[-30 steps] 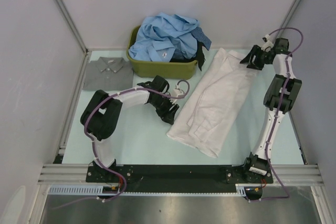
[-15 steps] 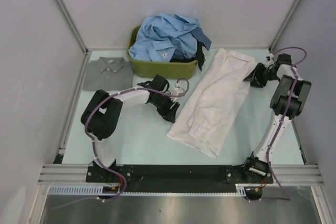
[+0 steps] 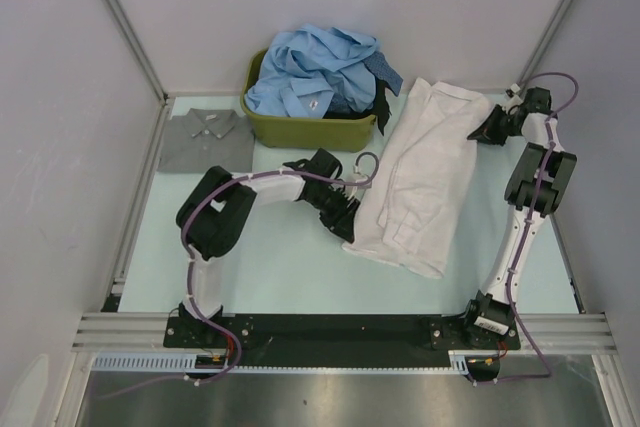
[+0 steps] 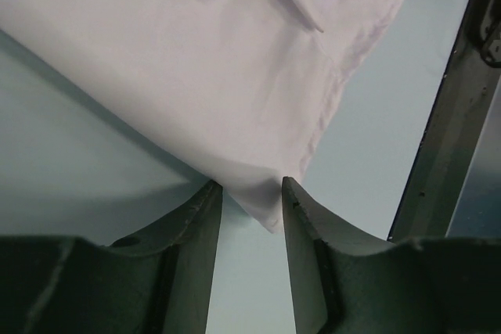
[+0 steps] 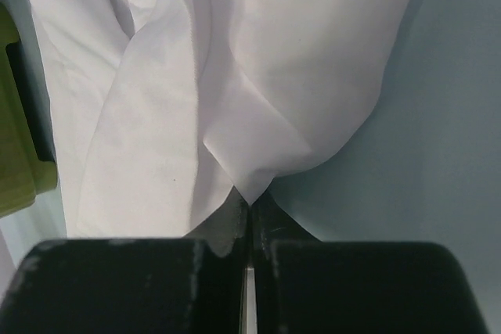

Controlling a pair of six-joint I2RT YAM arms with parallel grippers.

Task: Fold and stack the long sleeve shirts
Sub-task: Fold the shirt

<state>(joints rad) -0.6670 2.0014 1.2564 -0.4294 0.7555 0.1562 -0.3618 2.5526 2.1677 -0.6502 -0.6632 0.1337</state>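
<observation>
The white long sleeve shirt [image 3: 420,187] lies lengthwise on the table, right of centre. My left gripper [image 3: 350,227] is at its near left corner. In the left wrist view the jaws [image 4: 252,185] stand apart with that corner of the white shirt [image 4: 196,76] between the fingertips. My right gripper [image 3: 478,133] is at the shirt's far right edge. In the right wrist view it [image 5: 249,197] is shut, pinching a fold of the white shirt [image 5: 156,76]. Several light blue shirts [image 3: 315,72] are heaped in the tub. A folded grey shirt [image 3: 205,137] lies at far left.
The olive-green tub [image 3: 300,129] stands at the back centre, its side also in the right wrist view [image 5: 19,146]. A dark garment [image 3: 385,97] hangs over its right rim. Walls and metal posts enclose the table. A black rail [image 3: 330,327] runs along the near edge.
My left gripper slid right to the shirt's near left corner, and the shirt's near end shifted right. My right gripper dropped to the far right edge and shut on the cloth.
</observation>
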